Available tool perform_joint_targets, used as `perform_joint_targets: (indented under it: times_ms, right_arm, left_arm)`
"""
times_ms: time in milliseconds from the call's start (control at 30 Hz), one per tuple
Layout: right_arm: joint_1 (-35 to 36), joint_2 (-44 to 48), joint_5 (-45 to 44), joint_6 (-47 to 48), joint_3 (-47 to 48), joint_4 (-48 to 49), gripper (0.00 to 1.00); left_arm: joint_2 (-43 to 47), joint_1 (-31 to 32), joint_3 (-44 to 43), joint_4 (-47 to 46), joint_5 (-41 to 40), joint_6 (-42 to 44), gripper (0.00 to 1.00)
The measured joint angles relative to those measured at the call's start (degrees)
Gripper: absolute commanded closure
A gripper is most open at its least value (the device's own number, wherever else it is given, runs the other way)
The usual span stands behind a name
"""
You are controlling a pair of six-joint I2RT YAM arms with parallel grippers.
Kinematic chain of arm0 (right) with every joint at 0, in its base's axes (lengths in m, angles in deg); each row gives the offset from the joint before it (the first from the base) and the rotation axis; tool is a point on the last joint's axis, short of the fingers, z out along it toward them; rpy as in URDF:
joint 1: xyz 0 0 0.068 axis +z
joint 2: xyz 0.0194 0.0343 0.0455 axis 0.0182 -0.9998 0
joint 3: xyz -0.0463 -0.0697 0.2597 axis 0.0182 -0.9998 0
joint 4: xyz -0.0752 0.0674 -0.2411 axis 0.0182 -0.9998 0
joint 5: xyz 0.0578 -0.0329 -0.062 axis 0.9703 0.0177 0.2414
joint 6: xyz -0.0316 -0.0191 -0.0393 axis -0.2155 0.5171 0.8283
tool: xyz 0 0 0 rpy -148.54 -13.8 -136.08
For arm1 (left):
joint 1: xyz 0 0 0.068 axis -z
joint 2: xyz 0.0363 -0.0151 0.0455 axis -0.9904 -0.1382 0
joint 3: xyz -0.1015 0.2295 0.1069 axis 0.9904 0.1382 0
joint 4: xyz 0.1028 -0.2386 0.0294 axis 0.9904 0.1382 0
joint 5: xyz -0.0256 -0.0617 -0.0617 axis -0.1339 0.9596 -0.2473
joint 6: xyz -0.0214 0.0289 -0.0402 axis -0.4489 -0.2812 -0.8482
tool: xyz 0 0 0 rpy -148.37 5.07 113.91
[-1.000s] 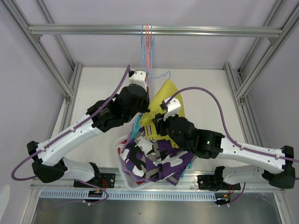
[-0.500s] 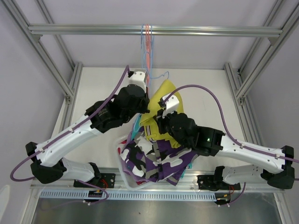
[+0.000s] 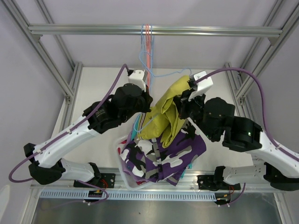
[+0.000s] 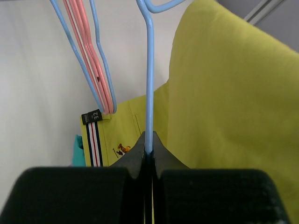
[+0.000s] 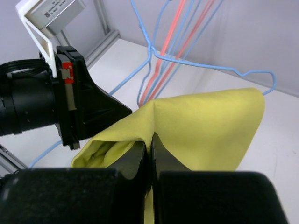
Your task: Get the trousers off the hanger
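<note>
The mustard yellow trousers (image 3: 164,115) hang folded over a light blue wire hanger (image 3: 161,73) above the table's middle. My left gripper (image 3: 147,100) is shut on that hanger's wire (image 4: 150,93), with the wire pinched between its pads (image 4: 148,145). The yellow cloth (image 4: 224,93) fills the right of the left wrist view. My right gripper (image 3: 180,105) is shut on a raised fold of the yellow trousers (image 5: 210,130), and its tips (image 5: 150,139) pinch the crease. The hanger's blue bar (image 5: 210,68) runs just behind the fold.
Purple-black-white camouflage trousers (image 3: 161,158) lie heaped in a white bin (image 3: 122,175) at the near edge, with teal cloth (image 3: 135,131) beside them. Empty pink and blue hangers (image 3: 147,42) hang from the overhead rail (image 3: 93,30). Frame posts stand at both sides.
My right gripper has shut on the yellow trousers and moved up and to the right, which drew the cloth along the hanger. The left gripper stays shut on the hanger wire.
</note>
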Motion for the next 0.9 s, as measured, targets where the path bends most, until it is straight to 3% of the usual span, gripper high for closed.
perform_joint_targets:
  times_ms: [633, 900]
  right_arm:
    - [0.2, 11.4, -3.8, -3.7, -12.5, -2.0, 1.00]
    - [0.3, 16.0, -6.1, -3.9, -13.7, -3.2, 1.00]
  left_arm:
    - [0.0, 0.1, 0.9, 0.9, 3.3, 0.3, 0.99]
    - [0.0, 0.2, 1.4, 0.7, 4.4, 0.5, 1.00]
